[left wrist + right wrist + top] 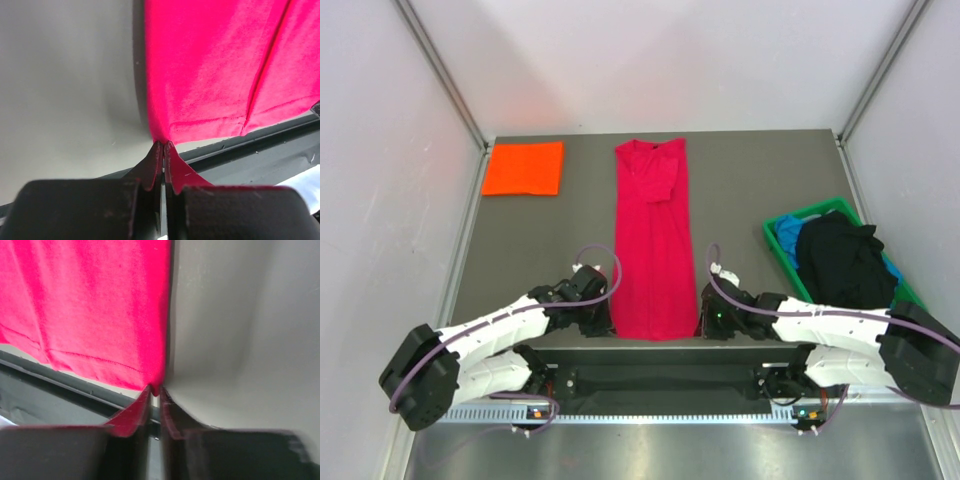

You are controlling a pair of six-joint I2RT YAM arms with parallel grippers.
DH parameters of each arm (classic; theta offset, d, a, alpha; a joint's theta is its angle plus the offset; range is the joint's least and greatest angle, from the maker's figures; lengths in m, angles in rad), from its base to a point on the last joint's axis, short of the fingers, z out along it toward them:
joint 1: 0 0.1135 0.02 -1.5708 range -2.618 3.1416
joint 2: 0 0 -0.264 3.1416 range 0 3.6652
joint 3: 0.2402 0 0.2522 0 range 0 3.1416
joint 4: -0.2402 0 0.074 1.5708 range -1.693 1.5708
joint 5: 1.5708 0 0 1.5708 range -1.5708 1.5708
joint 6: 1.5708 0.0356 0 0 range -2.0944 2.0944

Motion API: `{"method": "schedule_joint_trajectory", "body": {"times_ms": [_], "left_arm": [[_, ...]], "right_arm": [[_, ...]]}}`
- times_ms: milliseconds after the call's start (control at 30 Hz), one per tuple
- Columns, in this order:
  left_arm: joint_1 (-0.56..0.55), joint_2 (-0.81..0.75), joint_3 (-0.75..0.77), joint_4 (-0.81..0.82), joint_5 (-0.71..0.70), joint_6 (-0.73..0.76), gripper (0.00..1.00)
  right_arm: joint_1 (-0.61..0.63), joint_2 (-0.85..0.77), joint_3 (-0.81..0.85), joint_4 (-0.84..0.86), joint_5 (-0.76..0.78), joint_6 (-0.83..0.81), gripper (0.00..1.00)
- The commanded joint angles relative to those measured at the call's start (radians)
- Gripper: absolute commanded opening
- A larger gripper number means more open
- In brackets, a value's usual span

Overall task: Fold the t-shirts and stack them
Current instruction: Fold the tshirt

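Note:
A crimson-red t-shirt [654, 245] lies as a long narrow strip down the middle of the table, sleeves folded in, collar at the far end. My left gripper [608, 322] is shut on its near left hem corner; in the left wrist view the cloth [215, 70] runs into the pinched tips of that gripper [163, 144]. My right gripper [702, 322] is shut on the near right hem corner, the red cloth [90, 305] nipped between its tips [155, 389]. A folded bright orange t-shirt [524, 168] lies at the far left. Black [842, 262] and blue [787, 236] t-shirts fill the bin.
A green plastic bin [778, 244] stands at the right edge of the table. White walls and metal posts close in the table on three sides. The near table edge and a dark rail [660, 378] run just on the near side of both grippers.

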State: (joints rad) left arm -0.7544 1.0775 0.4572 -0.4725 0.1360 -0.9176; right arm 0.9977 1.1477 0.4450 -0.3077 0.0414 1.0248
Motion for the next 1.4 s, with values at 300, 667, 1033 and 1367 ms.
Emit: {"method": "schedule_joint_trajectory", "body": {"times_ms": [300, 667, 1033, 1367], "left_arm": [[-0.054, -0.068, 0.015, 0.008, -0.001, -0.056, 0.00], [-0.229, -0.110, 0.008, -0.035, -0.094, -0.179, 0.00], [-0.208, -0.091, 0.130, -0.048, -0.159, -0.127, 0.00], [0.122, 0.192, 0.320, 0.041, 0.048, 0.106, 0.00]], "right_arm": [[0.061, -0.075, 0.040, -0.063, 0.054, 0.021, 0.00], [0.165, -0.160, 0.040, -0.131, 0.126, 0.095, 0.00], [0.153, -0.128, 0.201, -0.237, 0.212, -0.037, 0.00], [-0.157, 0.061, 0.337, -0.102, 0.016, -0.356, 0.00]]}}
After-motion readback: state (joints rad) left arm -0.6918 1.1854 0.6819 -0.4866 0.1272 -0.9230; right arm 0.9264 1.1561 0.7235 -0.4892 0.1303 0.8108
